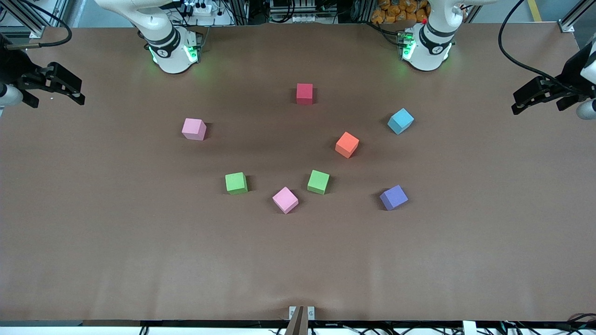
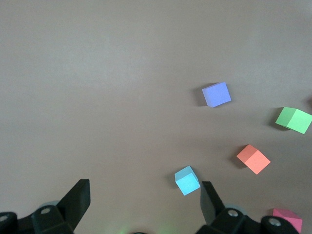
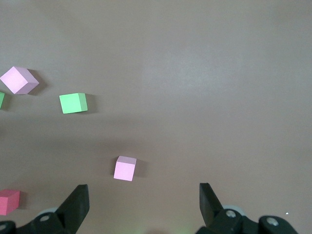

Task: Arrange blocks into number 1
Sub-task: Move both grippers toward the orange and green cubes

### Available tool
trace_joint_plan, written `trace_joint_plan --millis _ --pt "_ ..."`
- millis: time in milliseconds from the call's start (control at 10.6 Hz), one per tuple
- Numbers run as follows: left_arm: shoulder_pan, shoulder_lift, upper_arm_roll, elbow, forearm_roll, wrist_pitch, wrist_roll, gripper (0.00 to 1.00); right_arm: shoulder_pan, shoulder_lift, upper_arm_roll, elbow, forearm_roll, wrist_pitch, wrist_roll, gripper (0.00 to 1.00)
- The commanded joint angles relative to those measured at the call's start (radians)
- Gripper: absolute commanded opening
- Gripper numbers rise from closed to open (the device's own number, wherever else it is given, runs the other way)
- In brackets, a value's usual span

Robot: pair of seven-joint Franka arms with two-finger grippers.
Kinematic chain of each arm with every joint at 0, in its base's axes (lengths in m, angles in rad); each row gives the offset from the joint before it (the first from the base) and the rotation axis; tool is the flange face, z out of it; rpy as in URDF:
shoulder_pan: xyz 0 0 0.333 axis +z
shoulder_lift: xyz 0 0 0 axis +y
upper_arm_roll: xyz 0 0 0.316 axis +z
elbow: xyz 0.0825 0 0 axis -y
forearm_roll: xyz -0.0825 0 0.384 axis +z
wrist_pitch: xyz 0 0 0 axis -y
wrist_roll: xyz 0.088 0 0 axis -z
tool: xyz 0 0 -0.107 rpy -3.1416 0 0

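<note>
Eight small matte foam cubes lie scattered, all apart, mid-table on a brown paper-covered table. Right gripper and left gripper hover at either table end, fingers spread wide, holding nothing. Cluttered workshop shelving lines the robots' side.

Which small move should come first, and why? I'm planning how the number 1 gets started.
Probably lower the left gripper toward the light blue block, the nearest one to it. All the blocks lie scattered and apart, both grippers hang open at the table's ends, the right gripper too, and nothing is held.
</note>
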Motion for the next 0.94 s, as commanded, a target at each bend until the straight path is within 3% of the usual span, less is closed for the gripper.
trace_joint_plan --millis 0,377,566,848 --pt "-0.002 0.0 -0.011 0.002 0.01 -0.003 -0.007 1.0 0.011 0.011 -0.014 0.022 0.015 -0.001 -0.003 1.0" --pt "-0.002 0.007 -0.041 -0.014 0.002 -0.003 -0.002 1.0 0.011 0.014 -0.014 0.01 0.017 0.007 -0.001 1.0" --pt "-0.002 0.007 -0.095 -0.075 -0.004 0.036 -0.006 1.0 0.013 0.017 -0.012 -0.004 0.017 0.013 0.0 1.0" --pt "0.006 -0.01 -0.288 -0.261 -0.03 0.16 0.017 1.0 0.015 0.033 -0.009 -0.105 0.018 0.053 0.002 1.0"
